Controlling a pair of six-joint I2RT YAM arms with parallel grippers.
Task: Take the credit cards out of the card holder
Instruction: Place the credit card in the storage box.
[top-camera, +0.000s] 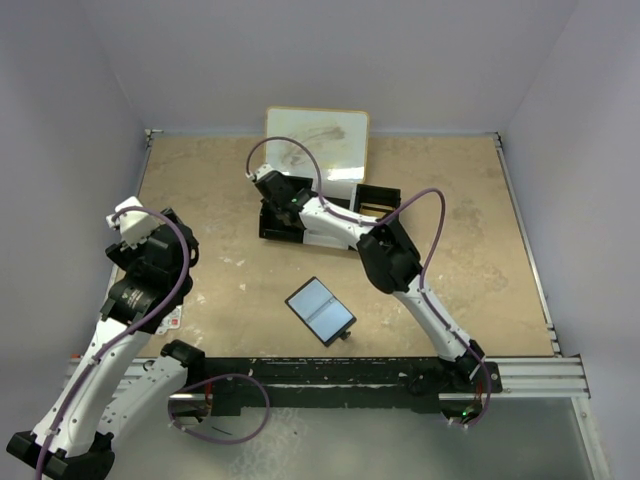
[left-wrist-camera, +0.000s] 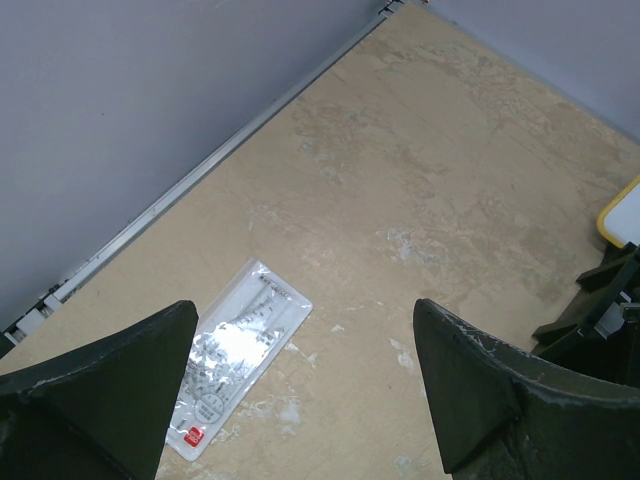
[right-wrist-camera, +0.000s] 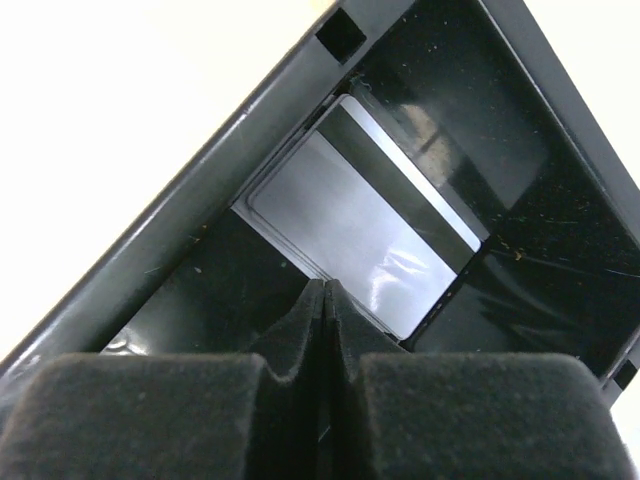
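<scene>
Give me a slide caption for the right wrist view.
Right gripper, jaws closed, tips at the near edge of a grey striped card lying in a black tray compartment.

Card holder open flat, seemingly empty

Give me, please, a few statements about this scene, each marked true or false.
1. The card holder lies open on the table. True.
2. The left gripper is shut on a card. False: its jaws stand wide open with nothing between them.
3. A silver card with a dark stripe lies in the black tray. True.
4. The right gripper hangs over the card holder. False: it is at the black tray, well apart from the card holder.
5. The right gripper's jaws stand wide open. False: they are pressed together.
</scene>
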